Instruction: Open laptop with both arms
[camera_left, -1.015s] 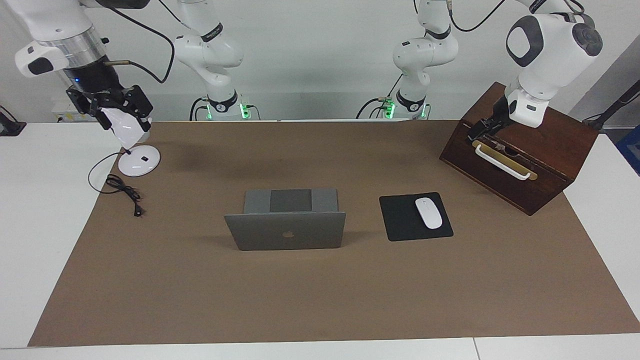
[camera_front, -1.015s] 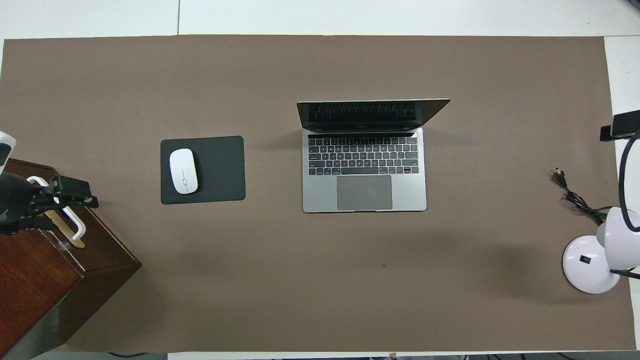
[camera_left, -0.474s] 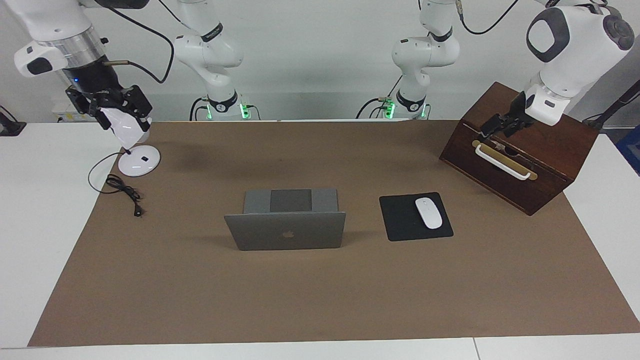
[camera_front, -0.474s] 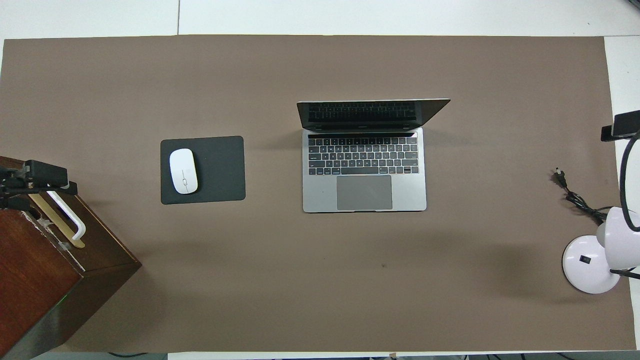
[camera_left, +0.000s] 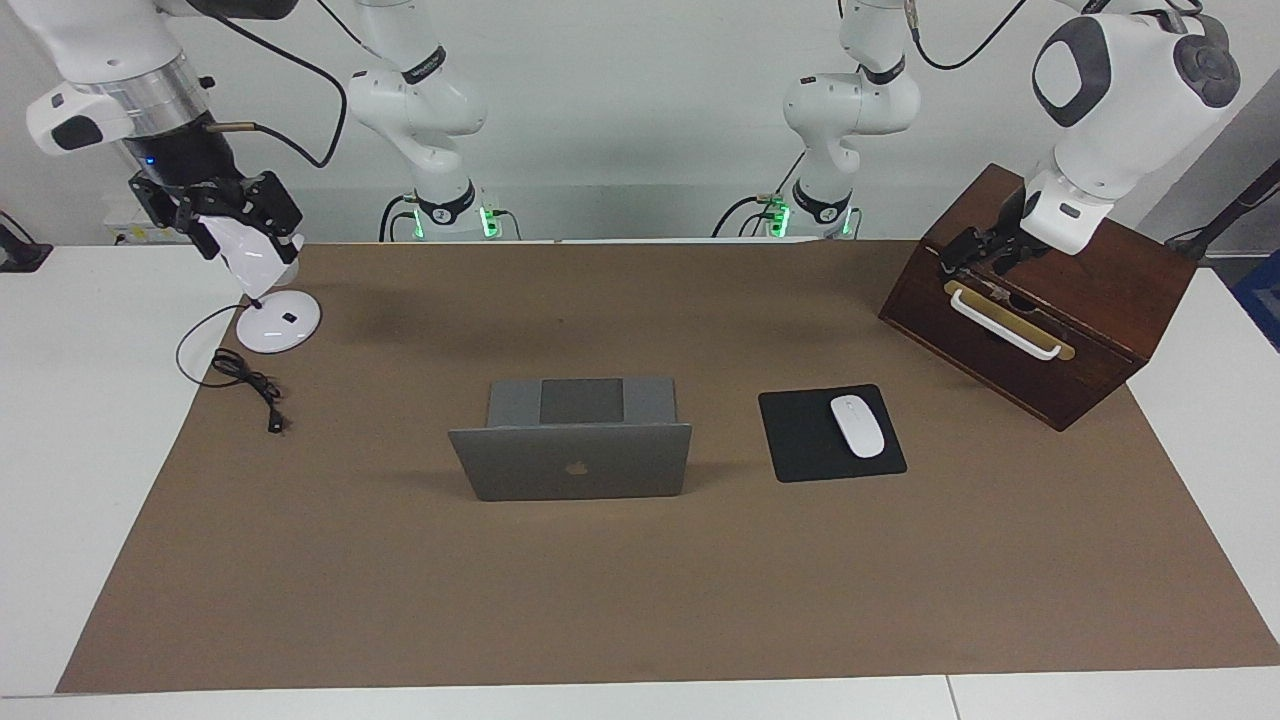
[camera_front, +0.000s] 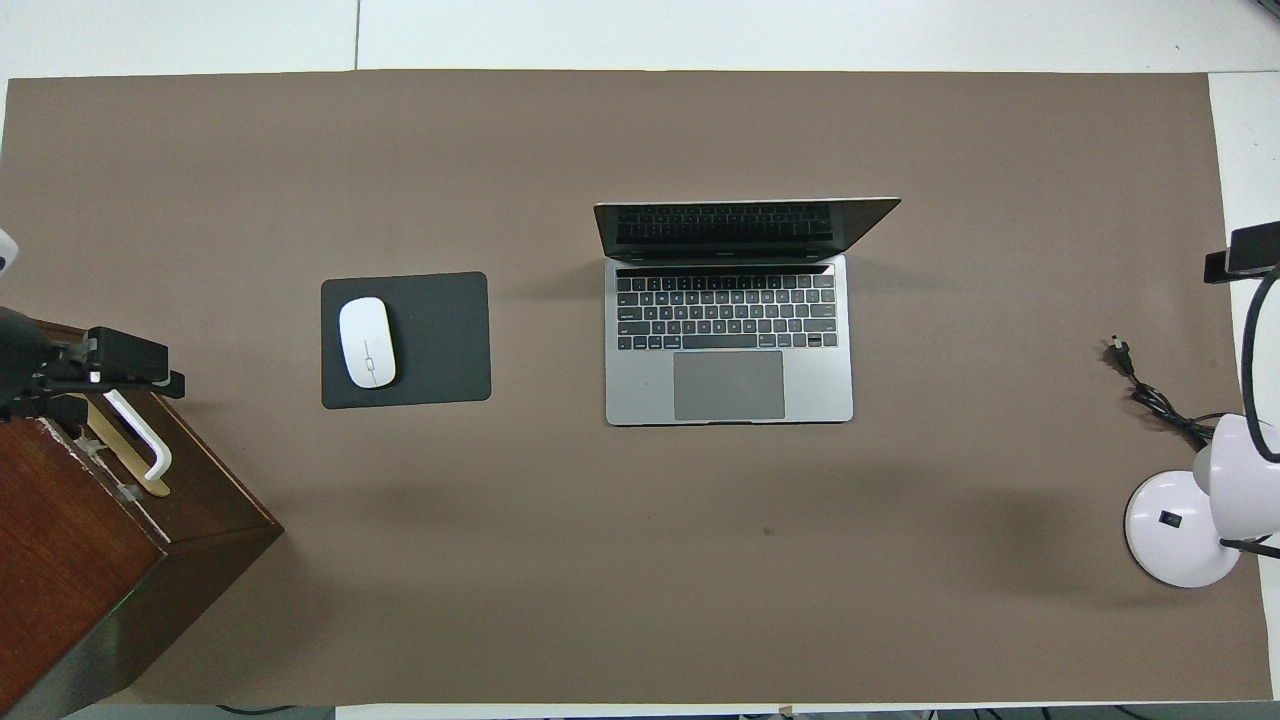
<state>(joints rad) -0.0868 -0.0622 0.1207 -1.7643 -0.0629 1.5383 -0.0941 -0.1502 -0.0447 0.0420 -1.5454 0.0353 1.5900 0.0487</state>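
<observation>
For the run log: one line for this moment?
laptop: open | left gripper: over wooden box | right gripper: at lamp

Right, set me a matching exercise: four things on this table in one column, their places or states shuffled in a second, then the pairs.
Things:
1. laptop
2. mouse
3. left pincer
4. lamp base

Places or states:
A. on the black pad
B. over the wooden box
C. lid up, keyboard showing
D. at the right arm's end of the table, cable beside it

Pairs: 1-C, 2-A, 3-B, 4-D
</observation>
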